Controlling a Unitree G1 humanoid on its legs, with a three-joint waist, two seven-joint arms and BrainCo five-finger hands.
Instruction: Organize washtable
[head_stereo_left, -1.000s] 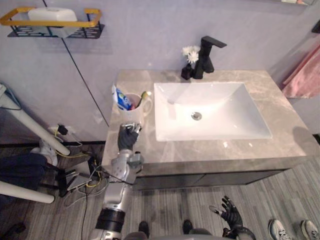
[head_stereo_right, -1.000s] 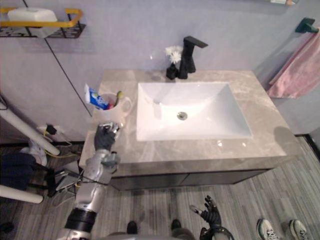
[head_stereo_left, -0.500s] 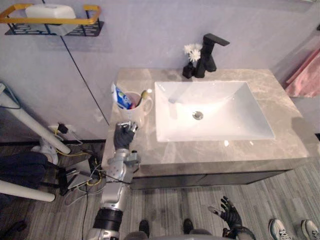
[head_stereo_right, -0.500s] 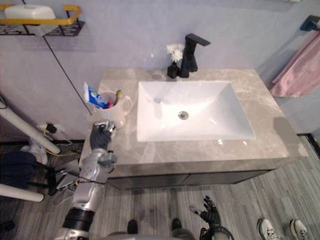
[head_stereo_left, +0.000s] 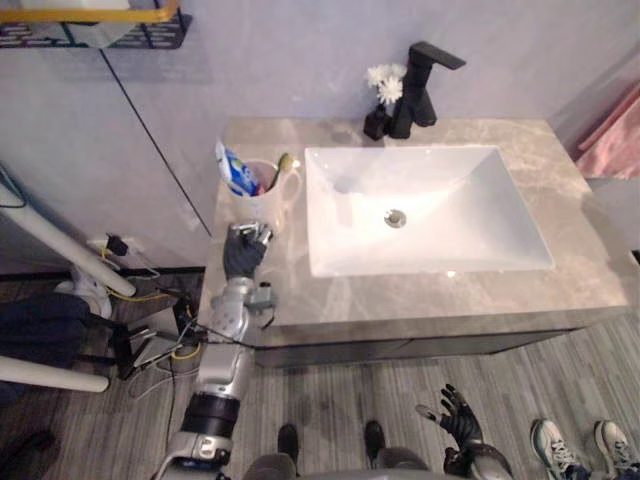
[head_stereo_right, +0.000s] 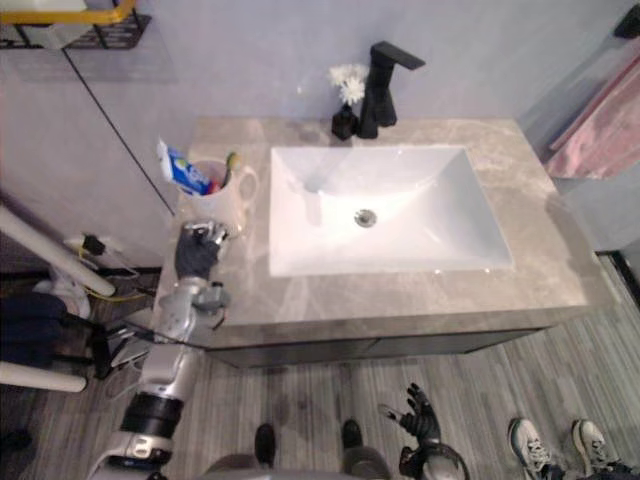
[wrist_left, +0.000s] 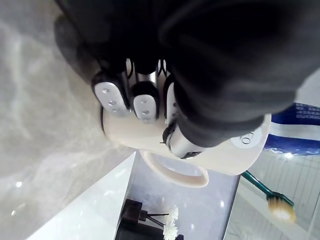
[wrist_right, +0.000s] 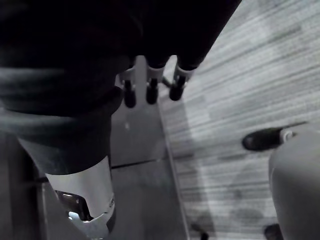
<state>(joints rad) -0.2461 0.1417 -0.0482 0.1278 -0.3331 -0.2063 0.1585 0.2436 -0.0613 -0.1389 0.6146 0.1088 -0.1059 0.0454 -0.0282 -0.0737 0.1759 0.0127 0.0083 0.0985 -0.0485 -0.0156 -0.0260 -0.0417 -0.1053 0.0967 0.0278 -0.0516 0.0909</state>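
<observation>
right hand (head_stereo_left: 458, 420): low by the floor, fingers spread wide
left hand (head_stereo_left: 243, 252): fingers curled, holding nothing, tips at the mug
mug (head_stereo_left: 262, 207): just past the left fingers, on the counter (head_stereo_left: 400, 296), tube (head_stereo_left: 231, 170) and brush (wrist_left: 270, 196) inside
sink (head_stereo_left: 425, 205): right of that hand, farther

The bench (head_stereo_left: 440, 290) lies bare along its front strip, between the white sink (head_stereo_left: 430, 262) and the near edge; the broad marble right of the sink is open too; on the narrow left strip the mug (head_stereo_left: 262, 205), with a toothpaste tube (head_stereo_left: 232, 170) and toothbrush (head_stereo_left: 280, 165) in it, blocks the way, the left robot hand (head_stereo_left: 243, 252) just before it; the black faucet (head_stereo_left: 420, 90) and flower vase (head_stereo_left: 378, 115) crowd the rear rim.
</observation>
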